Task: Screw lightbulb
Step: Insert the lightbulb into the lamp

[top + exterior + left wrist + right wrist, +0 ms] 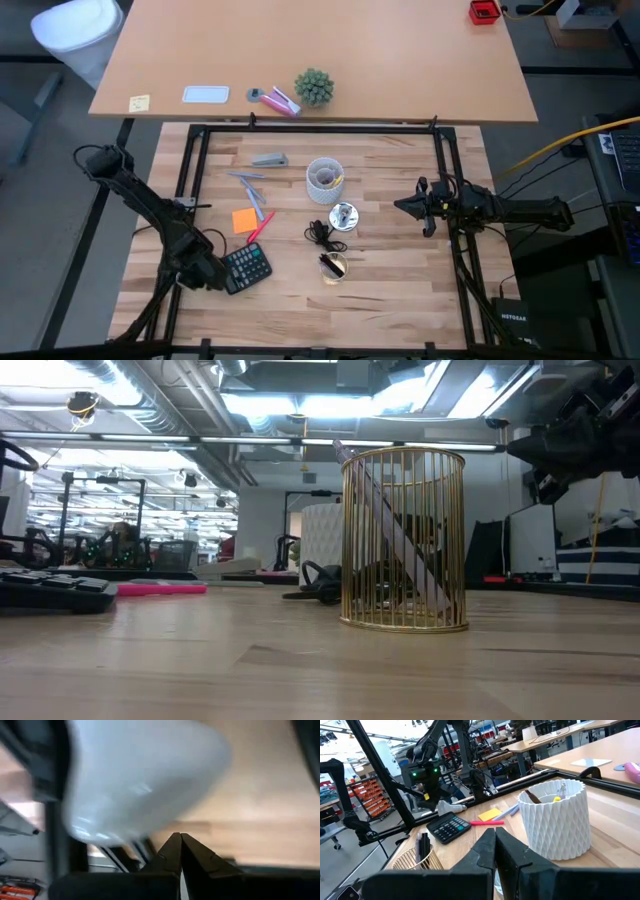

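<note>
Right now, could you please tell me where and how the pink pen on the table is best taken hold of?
Grip the pink pen at mid-shaft, coming straight down from above and closing across its length. It lies flat, long and thin, beside the orange note, with one end near the calculator, so the middle looks freest.

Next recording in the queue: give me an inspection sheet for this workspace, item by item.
Surface: wooden table inside a black frame.
Job's things: silver socket mid-table; lightbulb beside the left hand.
Clutter: white ribbed cup with pens, gold wire basket, calculator, orange note pad, red marker, grey stapler.
Grippers: left hand shut, empty, by the calculator; right hand shut, empty, right of the socket.
Cables: black cord at the socket; yellow cable off-table.
Surroundings: second table with a small plant; white bin.
</note>
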